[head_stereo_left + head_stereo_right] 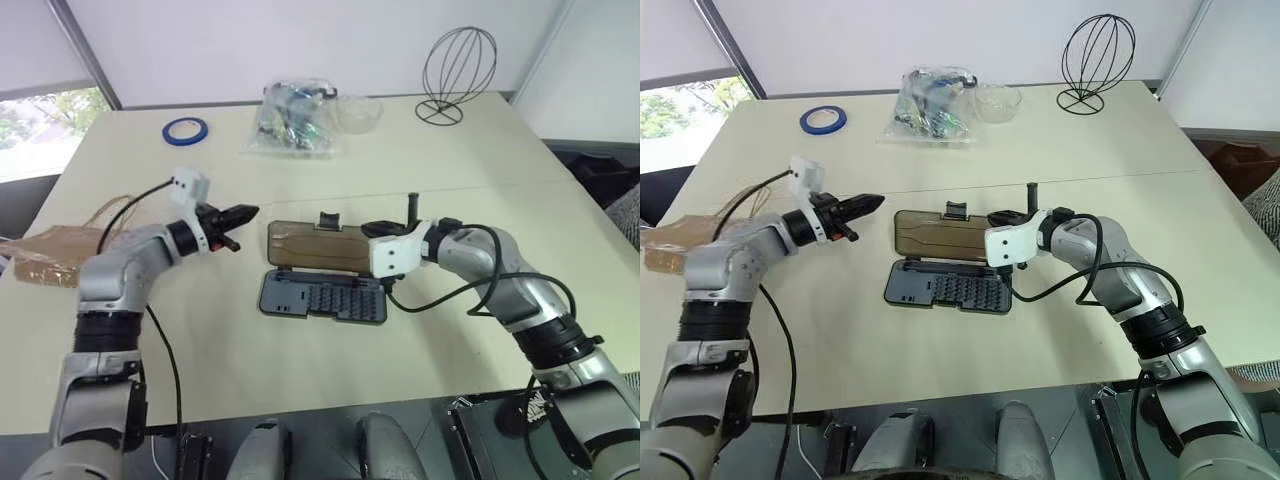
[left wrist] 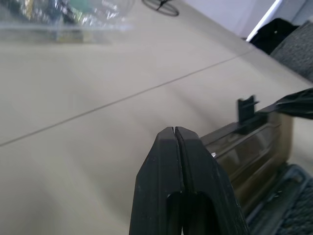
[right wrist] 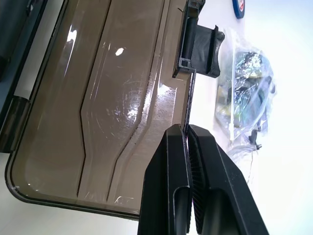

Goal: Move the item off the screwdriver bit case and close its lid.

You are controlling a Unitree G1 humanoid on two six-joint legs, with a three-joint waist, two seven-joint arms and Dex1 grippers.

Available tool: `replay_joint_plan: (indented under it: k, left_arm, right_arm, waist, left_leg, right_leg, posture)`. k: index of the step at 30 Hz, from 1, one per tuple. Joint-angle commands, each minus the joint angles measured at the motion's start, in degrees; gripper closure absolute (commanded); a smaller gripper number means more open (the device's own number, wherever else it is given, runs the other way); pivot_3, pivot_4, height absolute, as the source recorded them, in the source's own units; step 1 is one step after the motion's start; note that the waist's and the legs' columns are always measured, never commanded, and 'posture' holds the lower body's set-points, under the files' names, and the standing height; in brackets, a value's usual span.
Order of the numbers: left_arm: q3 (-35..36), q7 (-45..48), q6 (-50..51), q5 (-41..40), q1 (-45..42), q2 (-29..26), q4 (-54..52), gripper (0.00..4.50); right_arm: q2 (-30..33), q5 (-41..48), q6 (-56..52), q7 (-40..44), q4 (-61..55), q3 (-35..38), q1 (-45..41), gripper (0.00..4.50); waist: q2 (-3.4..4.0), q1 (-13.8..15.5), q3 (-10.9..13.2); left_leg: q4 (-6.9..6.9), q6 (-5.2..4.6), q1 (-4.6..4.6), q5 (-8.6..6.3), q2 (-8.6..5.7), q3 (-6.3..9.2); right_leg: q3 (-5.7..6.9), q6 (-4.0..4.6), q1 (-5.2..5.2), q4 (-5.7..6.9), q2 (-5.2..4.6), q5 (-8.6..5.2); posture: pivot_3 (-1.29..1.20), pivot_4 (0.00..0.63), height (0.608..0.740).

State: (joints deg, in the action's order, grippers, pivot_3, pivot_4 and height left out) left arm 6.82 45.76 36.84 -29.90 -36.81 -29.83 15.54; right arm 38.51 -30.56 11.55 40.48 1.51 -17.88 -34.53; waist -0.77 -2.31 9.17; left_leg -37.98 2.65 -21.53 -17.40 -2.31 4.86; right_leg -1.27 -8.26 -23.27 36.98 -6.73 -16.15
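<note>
Lying open mid-table: screwdriver bit case, long axis running 9-to-3 o'clock, lid raised at its 12. Right gripper clenched, empty, tips apparently at lid's far edge, nearer. Left gripper clenched, empty, apart at lid's 9 o'clock

The setting is an office or lab-type workroom used as a test bench. Indicators: a large pale laminate table made of two sections joined along a seam, plain white partition walls behind it, and a window with a roller blind and greenery outside. Loose workshop items lie on the tabletop: a roll of blue tape, a clear plastic bag of small parts, a black wire stand, and a brown paper bag.
</note>
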Motion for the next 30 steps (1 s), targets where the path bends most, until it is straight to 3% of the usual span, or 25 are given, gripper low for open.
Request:
replay_joint_plan:
  k: [1, 12, 25, 29, 30]
  left_arm:
    - [-1.47, 2.00, -5.56, 3.27, -3.25, 1.09, 6.58, 4.50]
    - [-6.55, 9.97, -15.55, 10.79, -8.29, 4.75, 23.49, 4.50]
    - [-6.52, 15.36, -15.76, 12.34, -9.01, 5.31, 24.59, 4.50]
    - [-6.25, 15.39, -16.32, 12.96, -9.24, 5.38, 25.13, 4.50]
    - [-6.18, 15.40, -16.38, 13.06, -9.27, 5.41, 25.22, 4.50]
  right_arm:
    - [-0.29, -0.44, 0.69, -0.57, -3.34, 0.11, 0.04, 4.45]
    - [-0.54, -1.23, 0.51, -0.45, -5.29, 0.11, 0.32, 4.45]
    - [-0.79, -1.07, -0.34, 0.35, -5.18, 0.26, 0.47, 4.45]
    - [-0.57, -1.15, -0.79, 1.27, -5.24, 0.34, 0.36, 3.17]
    - [-0.43, -1.08, -0.95, 1.66, -5.37, 0.42, 0.38, 2.58]
  waist:
    - [0.00, 0.01, 0.00]
    - [-0.01, -0.15, 0.00]
    - [-0.01, -0.06, 0.01]
    - [-0.02, -0.08, 0.01]
    - [-0.02, -0.09, 0.01]
  left_leg:
    - [0.00, 0.00, 0.00, 0.00, 0.00, 0.00]
    - [0.00, -0.01, -0.02, 0.00, -0.02, -0.07]
    - [-0.03, -0.01, -0.05, 0.00, -0.02, -0.06]
    - [-0.04, -0.01, -0.06, 0.00, -0.03, -0.05]
    - [-0.04, -0.01, -0.05, 0.00, -0.03, -0.05]
  right_leg:
    - [0.00, 0.00, 0.00, 0.00, 0.00, 0.00]
    - [0.04, -0.01, -0.02, 0.04, 0.01, 0.00]
    - [0.06, -0.01, -0.02, 0.04, 0.00, 0.00]
    - [0.06, -0.01, -0.02, 0.04, 0.00, 0.00]
    - [0.06, -0.01, -0.02, 0.05, 0.00, 0.00]
  posture:
    - [0.00, 0.150, 0.740]
    - [0.00, 0.150, 0.740]
    - [0.00, 0.150, 0.740]
    - [0.00, 0.150, 0.740]
    - [0.00, 0.150, 0.740]
